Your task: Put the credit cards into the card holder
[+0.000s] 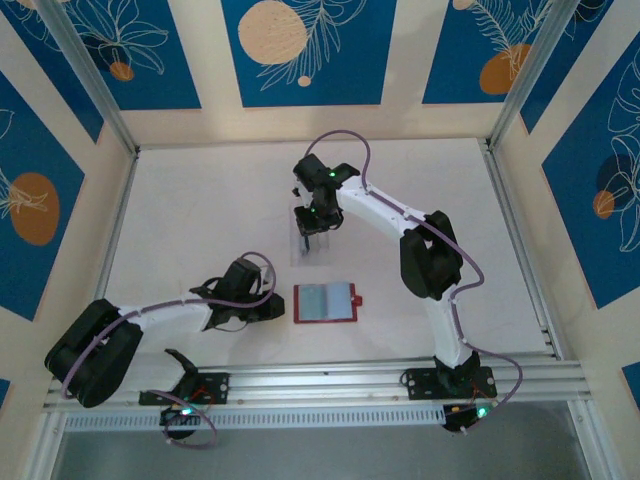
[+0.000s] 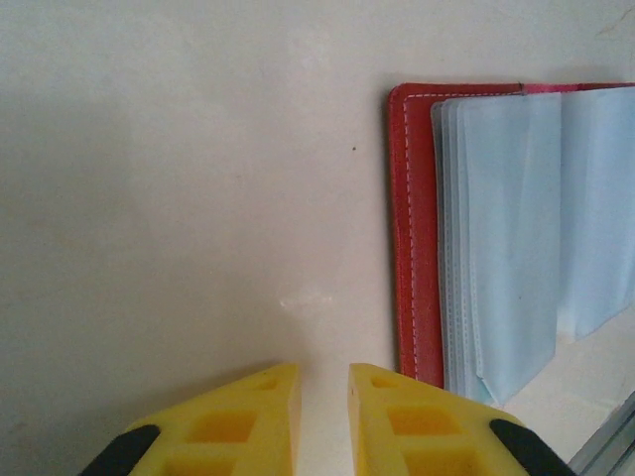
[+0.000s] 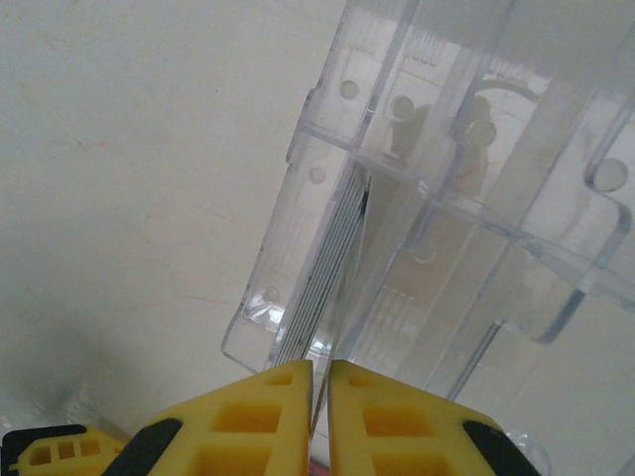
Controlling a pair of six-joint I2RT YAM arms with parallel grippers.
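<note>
No writing, brand, number or sign can be read anywhere. The card holder (image 1: pixel 325 302), lying open near the middle of the table, is blank. The credit cards (image 3: pixel 332 268) stand edge-on in the clear case (image 3: pixel 476 198), so no print on them can be made out. The far wall panels (image 1: pixel 300 50) bear only drawn leaves and circles.

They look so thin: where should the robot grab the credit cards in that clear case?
Probably the credit cards by their exposed top edges, from straight above, pinching the flat faces: they stand on edge, and the clear case walls in their sides.
</note>
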